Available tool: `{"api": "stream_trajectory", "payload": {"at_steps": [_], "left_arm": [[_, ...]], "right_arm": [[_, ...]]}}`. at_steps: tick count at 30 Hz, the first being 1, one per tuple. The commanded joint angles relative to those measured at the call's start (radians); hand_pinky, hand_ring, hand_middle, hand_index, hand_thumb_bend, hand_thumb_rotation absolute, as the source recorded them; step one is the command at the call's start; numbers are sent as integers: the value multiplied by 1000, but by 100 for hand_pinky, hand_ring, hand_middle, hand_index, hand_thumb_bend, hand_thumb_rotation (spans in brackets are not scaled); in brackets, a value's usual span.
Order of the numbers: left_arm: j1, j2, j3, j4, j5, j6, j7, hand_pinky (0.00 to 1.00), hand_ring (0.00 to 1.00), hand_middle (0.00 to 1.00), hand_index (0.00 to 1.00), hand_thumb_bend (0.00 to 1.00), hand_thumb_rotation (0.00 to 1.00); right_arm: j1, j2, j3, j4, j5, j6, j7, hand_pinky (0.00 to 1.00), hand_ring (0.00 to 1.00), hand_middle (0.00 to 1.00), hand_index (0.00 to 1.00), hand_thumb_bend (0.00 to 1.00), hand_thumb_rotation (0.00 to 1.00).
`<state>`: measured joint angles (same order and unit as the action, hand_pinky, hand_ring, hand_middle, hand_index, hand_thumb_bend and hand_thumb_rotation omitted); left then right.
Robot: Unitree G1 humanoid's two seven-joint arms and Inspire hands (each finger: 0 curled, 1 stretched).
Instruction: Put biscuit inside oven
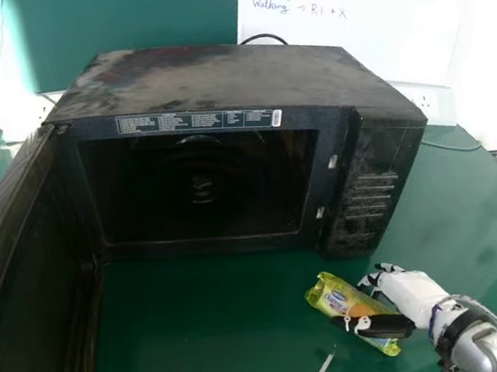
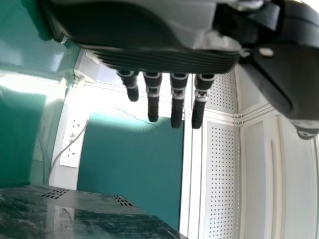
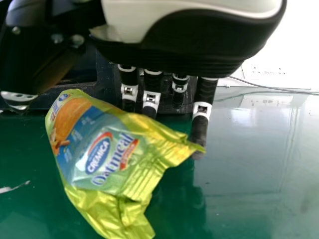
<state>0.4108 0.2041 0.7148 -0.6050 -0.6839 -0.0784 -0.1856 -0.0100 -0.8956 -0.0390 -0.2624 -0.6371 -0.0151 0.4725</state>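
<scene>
Item, one biscuit packet (image 1: pixel 336 297), yellow-green: it lay above the green table (image 1: pixel 195 338), outside the oven, at five o'clock from the oven's opening. Whether it touched the tabletop, I could not tell.

Item, one right hand (image 1: pixel 414 296), at four o'clock from the packet: fingers fairly straight, thumb spread away from them, the packet in the space between. From where I stood, firm contact could not be made out.

Item, one left hand (image 2: pixel 164 57), in the left wrist view: fingers extended, thumb well apart.

Item, one black oven (image 1: pixel 217 76), at twelve o'clock on the table, its door (image 1: pixel 22 259) swung wide towards eight o'clock.

Item, one white scrap (image 1: pixel 325 366), on the table, at seven o'clock from the packet.

Item, one handwritten sheet (image 1: pixel 357 36), at one o'clock, behind the oven.
</scene>
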Motion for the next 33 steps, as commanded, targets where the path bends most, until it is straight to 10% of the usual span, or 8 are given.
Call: {"api": "stream_trajectory", "payload": {"at_steps": [1, 5, 18, 33], "left_arm": [[11, 3, 1, -10, -11, -2, -4, 95, 92, 90, 87, 98, 95], [16, 5, 4, -9, -26, -2, -12, 96, 92, 90, 88, 97, 95], [23, 11, 11, -2, -48, -9, -30, 96, 92, 90, 87, 97, 94], [34, 2, 13, -14, -59, -8, -29, 96, 92, 90, 87, 97, 94]], "right_arm": [[17, -31, 10, 16, 14, -20, 51, 41, 56, 66, 78, 100, 30], [-21, -99, -4, 84, 23, -76, 67, 63, 77, 83, 83, 100, 34], [-107, -140, 35, 161, 33, -74, 155, 76, 91, 94, 93, 100, 50], [-187, -174, 92, 202, 40, -50, 289, 81, 94, 96, 93, 100, 39]]}}
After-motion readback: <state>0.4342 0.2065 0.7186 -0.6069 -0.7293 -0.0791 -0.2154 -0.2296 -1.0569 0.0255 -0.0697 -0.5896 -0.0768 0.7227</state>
